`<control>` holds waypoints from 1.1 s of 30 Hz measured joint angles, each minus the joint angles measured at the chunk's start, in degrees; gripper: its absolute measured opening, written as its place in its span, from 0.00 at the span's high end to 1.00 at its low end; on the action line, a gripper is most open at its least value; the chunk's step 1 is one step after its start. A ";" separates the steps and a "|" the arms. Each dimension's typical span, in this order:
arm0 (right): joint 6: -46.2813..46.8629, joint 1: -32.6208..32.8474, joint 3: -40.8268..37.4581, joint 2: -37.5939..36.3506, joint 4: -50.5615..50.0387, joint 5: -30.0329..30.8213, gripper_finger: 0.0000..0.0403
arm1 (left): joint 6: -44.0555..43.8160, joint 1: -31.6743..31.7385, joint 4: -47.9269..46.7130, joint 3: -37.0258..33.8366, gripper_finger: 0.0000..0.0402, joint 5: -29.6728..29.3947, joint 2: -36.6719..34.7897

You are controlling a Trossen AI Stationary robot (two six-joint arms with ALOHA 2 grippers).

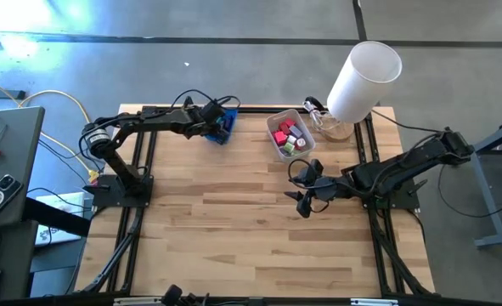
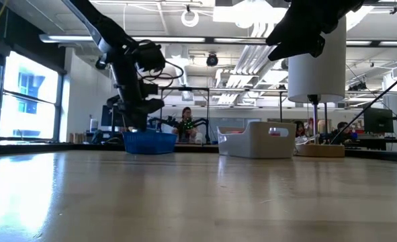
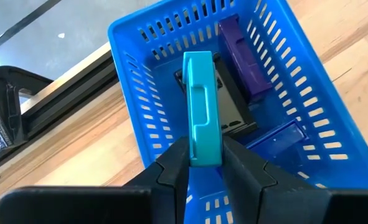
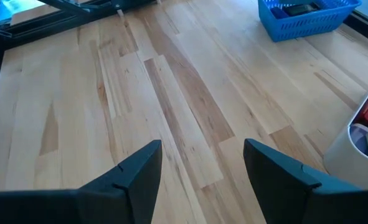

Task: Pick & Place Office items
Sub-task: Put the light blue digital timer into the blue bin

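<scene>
Left gripper (image 3: 205, 163) is clamping a teal piece (image 3: 201, 109) directly above the blue tray (image 3: 308, 74), while right gripper (image 4: 202, 165) is hanging open.

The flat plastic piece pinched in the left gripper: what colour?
Teal; clearest in the left wrist view.

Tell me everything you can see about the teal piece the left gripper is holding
The teal piece is a flat, narrow slab that looks like smooth plastic, with rounded corners and a shallow raised rib along its face. It is pinched at one end between the fingers of the left gripper, which is shut on it. It hangs over the blue tray at the table's far side, above a black item and beside a purple block lying inside. Whether it touches anything in the tray cannot be told.
</scene>
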 joint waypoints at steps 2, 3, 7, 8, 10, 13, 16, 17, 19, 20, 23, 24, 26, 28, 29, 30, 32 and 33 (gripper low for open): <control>-0.01 0.00 0.00 0.01 0.01 -0.01 0.47 | 0.00 0.00 -0.22 0.00 0.80 0.06 -0.02; -0.02 0.00 0.00 0.01 -0.01 -0.02 0.47 | 0.00 0.00 -0.12 0.00 0.80 0.06 -0.02; -0.02 0.00 0.00 0.01 -0.03 -0.02 0.47 | 0.00 0.00 -0.15 0.00 0.80 0.08 -0.04; -0.02 0.00 0.00 0.01 -0.03 -0.02 0.47 | 0.00 0.00 -0.19 0.00 0.80 0.08 -0.04; -0.03 0.00 0.00 0.01 -0.05 -0.02 0.47 | 0.00 0.00 -0.20 0.00 0.80 0.11 -0.04; -0.17 0.00 0.00 0.01 -0.05 -0.02 0.47 | -0.91 0.00 -0.60 0.00 0.80 0.12 -0.04; -0.17 0.00 0.00 0.01 -0.05 -0.02 0.47 | -1.57 0.00 -0.70 0.00 0.80 0.14 -0.04; -0.17 0.00 0.00 0.01 -0.05 -0.02 0.47 | -1.60 0.00 -0.66 0.00 0.80 0.14 -0.07; -0.20 0.00 0.00 0.01 -0.05 -0.01 0.47 | -0.95 0.00 -0.72 0.00 0.80 0.14 -0.07; -0.20 0.00 0.00 0.01 -0.05 -0.01 0.47 | -0.46 0.00 -0.69 0.00 0.80 0.14 -0.07; -0.20 0.00 0.00 0.01 -0.05 0.00 0.47 | -0.14 -0.11 -0.94 0.00 0.80 0.17 -0.07; -0.20 0.00 0.00 0.01 -0.05 0.00 0.47 | -0.35 -0.21 -0.92 0.00 0.80 0.17 -0.07; -0.10 0.00 0.00 0.01 -0.03 0.00 0.47 | -0.37 -0.31 -0.88 0.00 0.80 0.17 -0.07; 0.04 0.00 0.00 0.01 -0.03 0.00 0.47 | -0.36 -0.31 -1.12 0.00 0.80 0.17 -0.07; 0.04 0.00 0.00 0.01 -0.03 0.00 0.47 | -0.27 -0.31 -1.29 0.00 0.80 0.17 -0.07; 0.04 0.00 0.00 0.01 -0.03 0.00 0.47 | -0.10 -0.31 -1.40 0.00 0.80 0.19 -0.07; 0.04 0.00 0.00 0.01 -0.03 0.00 0.47 | -0.08 -0.31 -1.62 0.00 0.80 0.33 -0.07; 0.02 0.00 0.00 0.01 -0.03 0.00 0.47 | -0.07 -0.31 -1.72 0.00 0.80 0.57 -0.07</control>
